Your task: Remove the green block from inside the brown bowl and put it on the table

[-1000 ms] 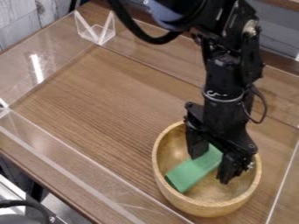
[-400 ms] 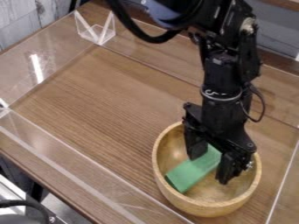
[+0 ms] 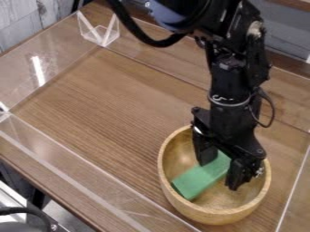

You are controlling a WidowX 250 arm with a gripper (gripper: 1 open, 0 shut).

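Note:
The green block (image 3: pixel 197 181) lies tilted inside the brown bowl (image 3: pixel 176 196), which sits on the table (image 3: pixel 109 100) at the front right. My black gripper (image 3: pixel 226 169) reaches straight down into the bowl. Its fingers stand open, one at the block's upper end and the other near the bowl's right wall. The block's upper right end is partly hidden behind the fingers. Nothing is lifted.
Low clear acrylic walls (image 3: pixel 49 54) border the tabletop on the left and front. A small clear triangular piece (image 3: pixel 100 29) stands at the back left. The black arm (image 3: pixel 237 63) rises above the bowl.

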